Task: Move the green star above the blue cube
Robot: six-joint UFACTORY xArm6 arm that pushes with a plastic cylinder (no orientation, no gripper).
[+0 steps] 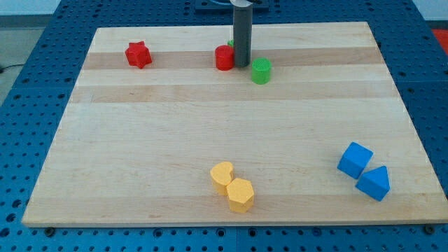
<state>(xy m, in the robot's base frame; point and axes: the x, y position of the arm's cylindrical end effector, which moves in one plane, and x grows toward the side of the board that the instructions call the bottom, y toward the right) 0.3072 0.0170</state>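
We find the green star (pixel 231 44) near the view's top, a little left of the board's middle, and almost wholly hidden: only a sliver of green shows between the rod (pixel 241 35) and the top edge of the red cylinder (pixel 224 58), so we cannot make out its shape with any certainty; our rod comes down just to the right of it, and my tip (pixel 241 66) rests on the wooden board (pixel 210 119), touching or nearly touching the red cylinder's right side; the rod carries nothing and has no jaws to open or close, it simply stands upright on the wood. Just to the tip's right and slightly lower sits a green cylinder (pixel 261 71), close to it but apart; further to the view's left, in the same upper band, lies a red star (pixel 138 54), well apart from the cluster. The blue cube (pixel 355 159) is far away at the view's lower right, with a blue triangular block (pixel 374 183) touching it on the lower right side; at the view's bottom centre a yellow heart (pixel 222 176) and a yellow hexagonal block (pixel 240 194) sit touching one another.
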